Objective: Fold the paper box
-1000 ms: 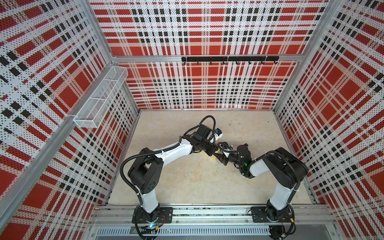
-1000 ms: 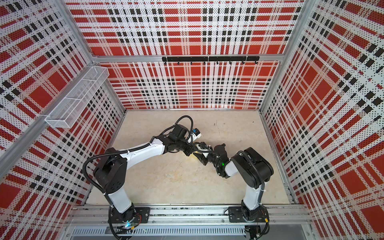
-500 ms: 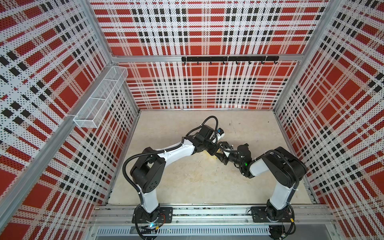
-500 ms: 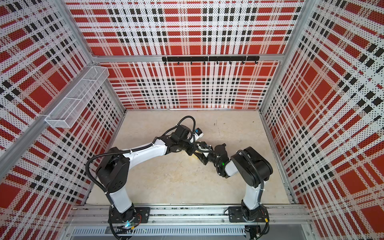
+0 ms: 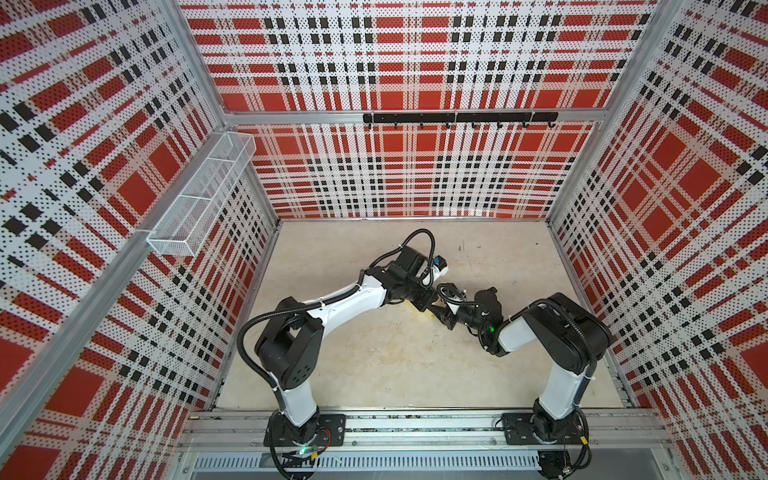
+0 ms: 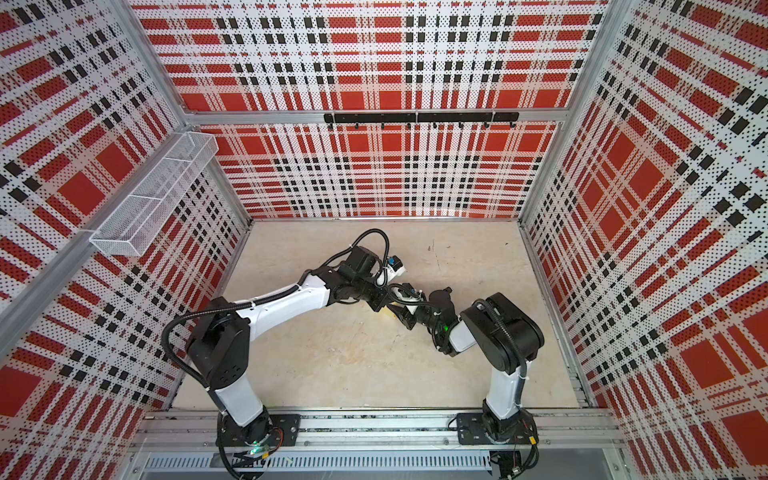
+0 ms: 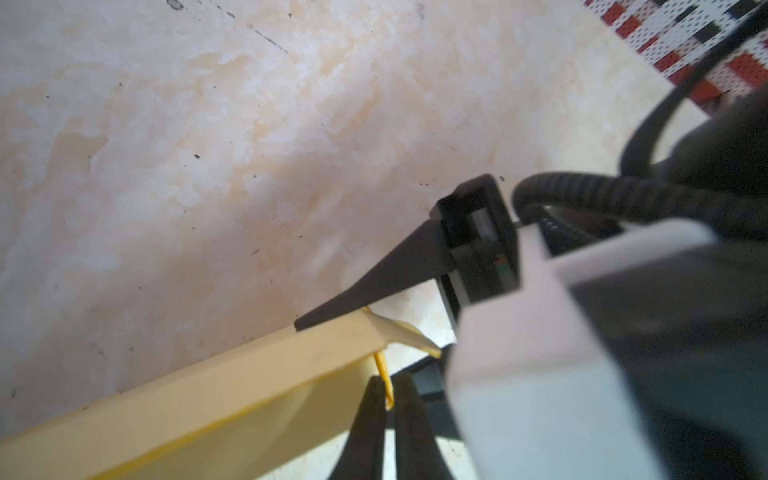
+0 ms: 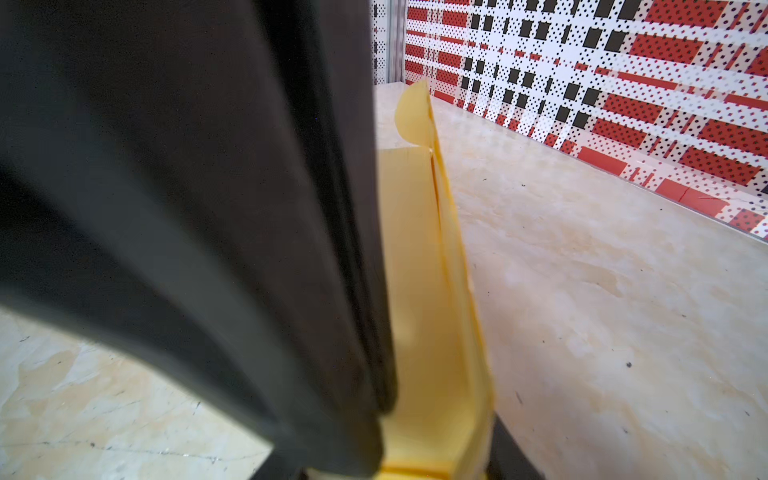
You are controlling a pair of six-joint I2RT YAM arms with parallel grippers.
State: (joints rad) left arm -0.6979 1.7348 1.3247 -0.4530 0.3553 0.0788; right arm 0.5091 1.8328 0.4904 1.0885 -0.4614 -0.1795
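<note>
Over the last second the left arm has edged slightly upward; the right one has stayed put. The left gripper (image 7: 390, 380) has its fingers almost together around a thin upright tab of the paper box (image 7: 208, 395); whether they pinch it or have let go cannot be told. The right gripper (image 8: 438, 436) is clamped across the box's raised wall. The box sits on the marbled table (image 7: 208, 145) between both grippers. If the left fingers slacken before the tab is seated, the springy card may flip open again, and a careless withdrawal could snag it.
</note>
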